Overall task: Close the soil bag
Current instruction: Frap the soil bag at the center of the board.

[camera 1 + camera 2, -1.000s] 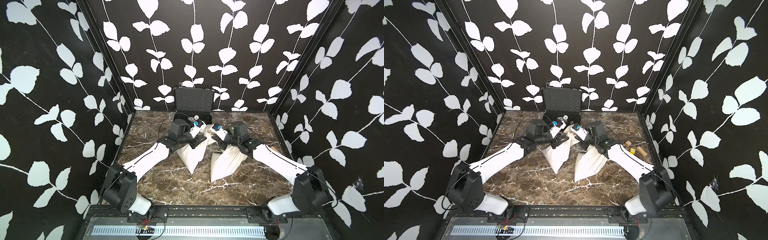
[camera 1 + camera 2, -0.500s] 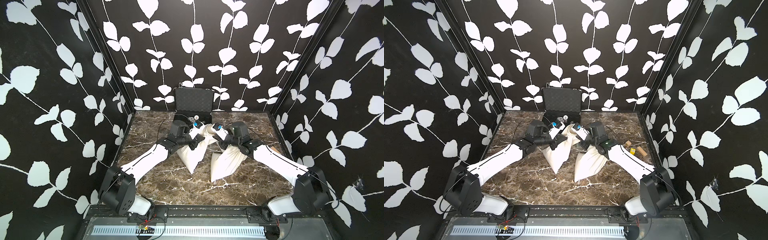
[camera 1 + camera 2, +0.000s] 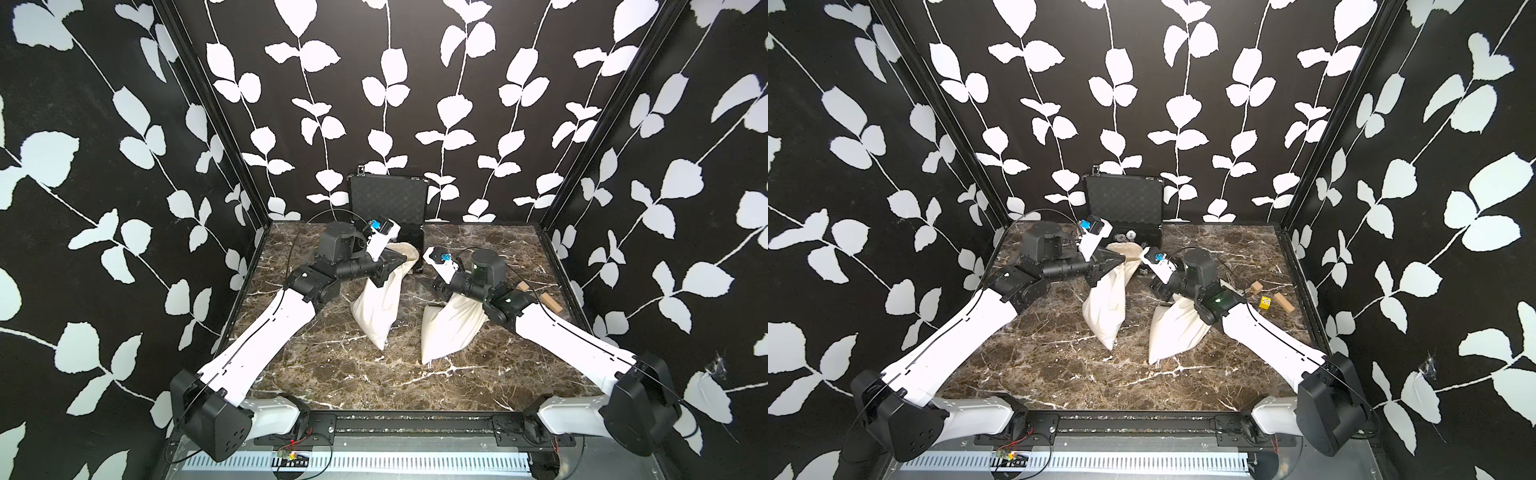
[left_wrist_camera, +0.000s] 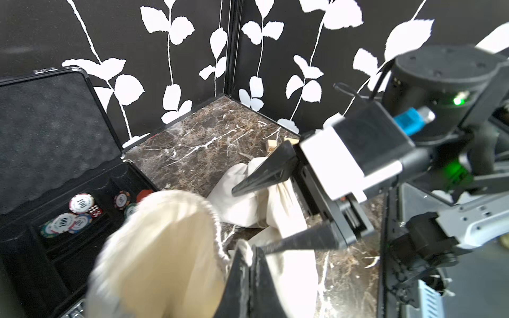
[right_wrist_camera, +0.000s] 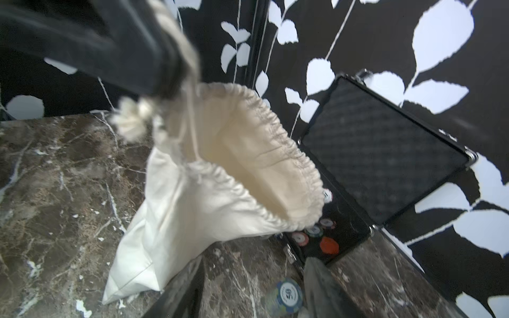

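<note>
- Both top views: the cream cloth soil bag (image 3: 380, 307) lay on the brown marble table (image 3: 332, 374); the left gripper (image 3: 397, 262) covered its rim.
- Left wrist view: those jaws were pressed together on the white drawstring (image 4: 243, 249); the right gripper (image 4: 275, 212) stood spread.
- Right wrist view: the bag's mouth gaped; the left gripper was blurred, the right's fingers cropped.

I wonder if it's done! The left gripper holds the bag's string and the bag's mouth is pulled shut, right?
No. The left gripper holds the string, but the mouth of that bag gapes wide open; the right wrist view shows it.
</note>
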Robot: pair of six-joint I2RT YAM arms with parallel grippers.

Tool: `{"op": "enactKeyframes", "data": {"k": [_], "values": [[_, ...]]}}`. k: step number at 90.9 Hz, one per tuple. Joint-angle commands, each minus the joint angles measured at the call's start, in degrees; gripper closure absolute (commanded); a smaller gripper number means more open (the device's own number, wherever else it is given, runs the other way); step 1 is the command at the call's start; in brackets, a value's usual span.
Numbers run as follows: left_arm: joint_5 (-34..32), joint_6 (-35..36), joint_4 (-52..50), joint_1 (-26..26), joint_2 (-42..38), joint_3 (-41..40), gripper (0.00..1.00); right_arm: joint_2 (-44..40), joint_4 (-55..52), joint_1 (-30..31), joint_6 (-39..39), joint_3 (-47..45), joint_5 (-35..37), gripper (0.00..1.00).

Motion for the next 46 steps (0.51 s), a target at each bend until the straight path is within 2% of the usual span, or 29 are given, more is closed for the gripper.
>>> {"op": "enactKeyframes", "data": {"k": [1, 24, 37, 46], "values": [[2.45, -3.79, -2.17, -0.36, -1.81, 2.65, 1.00, 0.23, 6.28, 1.88, 1.46, 2.98, -0.82, 0.39], [2.46, -6.17, -1.78, -0.49, -2.39, 2.48, 1.00, 4.86, 13.71, 3.51, 6.24, 6.27, -5.67, 0.45], [2.62, -7.71, -0.18, -0.45, -3.34, 2.00, 1.00, 7.47, 17.59, 3.56, 9.59, 6.74, -6.84, 0.56], [5.77, -9.89, 2.01, -0.56, -4.26, 1.66, 1.00, 9.65, 18.48, 3.50, 10.41, 6.80, -5.67, 0.65]]}}
